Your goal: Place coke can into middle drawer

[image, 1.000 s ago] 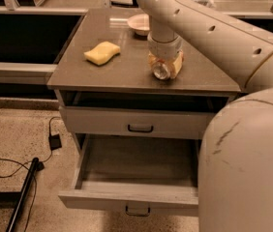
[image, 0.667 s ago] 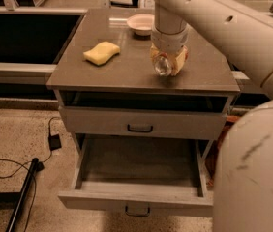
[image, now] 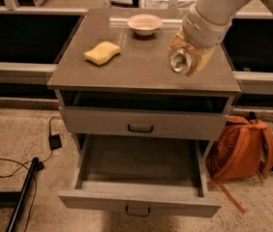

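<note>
My gripper point(image: 189, 62) hangs over the right front part of the cabinet top, its tan fingers shut on the coke can point(image: 179, 61). The can lies tilted in the grip, with its silver end facing the camera and little of its red side showing. The middle drawer point(image: 137, 203) is pulled wide open at the bottom of the cabinet, and its inside is bare. It lies below and to the left of the can. The upper grey drawer point(image: 141, 122) is closed.
A yellow sponge point(image: 101, 52) lies on the left of the cabinet top point(image: 141, 71) and a small white bowl point(image: 144, 23) at the back. An orange backpack point(image: 240, 149) leans on the floor to the cabinet's right. Cables and a dark pole point(image: 25, 192) are on the floor at left.
The gripper has moved a little to the right with the can. The bulky arm segment that covered the lower right has swung out of view, uncovering the backpack.
</note>
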Controlling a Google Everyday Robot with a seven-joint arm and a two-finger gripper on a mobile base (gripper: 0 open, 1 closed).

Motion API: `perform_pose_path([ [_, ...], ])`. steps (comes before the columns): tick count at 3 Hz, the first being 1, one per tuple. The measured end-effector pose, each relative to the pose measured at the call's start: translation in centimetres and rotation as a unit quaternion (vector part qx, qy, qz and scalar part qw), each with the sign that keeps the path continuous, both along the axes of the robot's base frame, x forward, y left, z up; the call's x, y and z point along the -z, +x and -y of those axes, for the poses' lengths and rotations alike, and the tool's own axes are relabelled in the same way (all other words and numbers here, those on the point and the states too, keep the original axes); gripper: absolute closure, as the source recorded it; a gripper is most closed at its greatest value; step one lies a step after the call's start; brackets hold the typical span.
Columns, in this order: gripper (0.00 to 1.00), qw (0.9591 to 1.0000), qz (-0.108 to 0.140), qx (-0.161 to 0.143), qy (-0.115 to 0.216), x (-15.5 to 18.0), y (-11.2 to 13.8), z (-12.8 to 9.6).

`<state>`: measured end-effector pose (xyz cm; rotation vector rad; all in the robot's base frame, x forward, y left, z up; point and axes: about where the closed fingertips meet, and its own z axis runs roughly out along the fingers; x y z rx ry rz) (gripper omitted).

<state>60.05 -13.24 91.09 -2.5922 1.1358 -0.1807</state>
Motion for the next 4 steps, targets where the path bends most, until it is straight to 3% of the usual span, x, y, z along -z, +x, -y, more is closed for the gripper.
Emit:
perform_pose_path([
  [1, 1.00, 0.9974, -0.039, 0.058, 0.020, 2.4, -2.3, 2.3],
  [2, 1.00, 0.9948, -0.040, 0.087, 0.034, 3.1, -3.4, 3.1],
  [3, 1.00, 0.9946, -0.040, 0.089, 0.034, 3.2, -3.4, 3.2],
  [4, 1.00, 0.9868, -0.042, 0.148, 0.051, 4.3, -3.6, 4.2],
])
